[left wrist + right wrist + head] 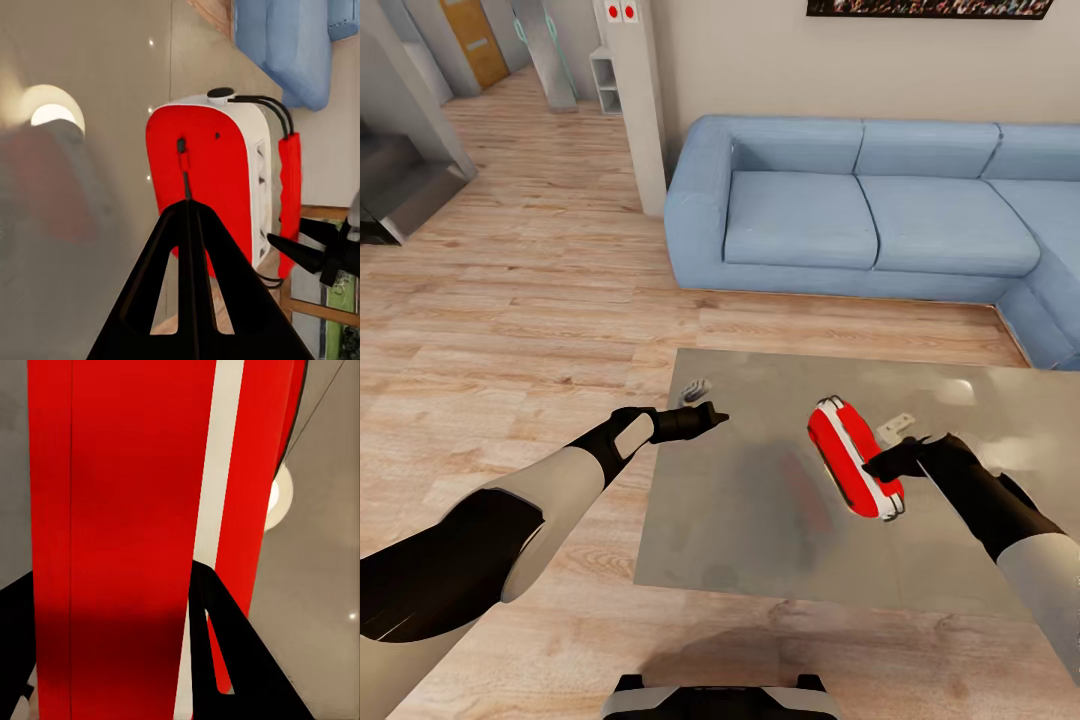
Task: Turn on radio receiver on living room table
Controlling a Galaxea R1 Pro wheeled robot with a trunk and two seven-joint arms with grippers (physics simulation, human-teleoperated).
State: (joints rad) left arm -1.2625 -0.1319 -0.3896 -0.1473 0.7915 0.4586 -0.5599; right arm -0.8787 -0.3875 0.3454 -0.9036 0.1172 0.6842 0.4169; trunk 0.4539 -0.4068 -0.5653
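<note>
Glossy grey table (760, 540) stands below the rounded red, white-striped radio receiver (852, 455).

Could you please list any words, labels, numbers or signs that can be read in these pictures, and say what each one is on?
None can be read.
The radio receiver shows plain red with white stripes, no lettering.
The wall picture is too blurred to read.
The two red squares on the pillar carry no legible marks.

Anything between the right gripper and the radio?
Nothing visible. The right gripper already holds the radio receiver above the table; in the right wrist view its red body sits between the fingers.
</note>
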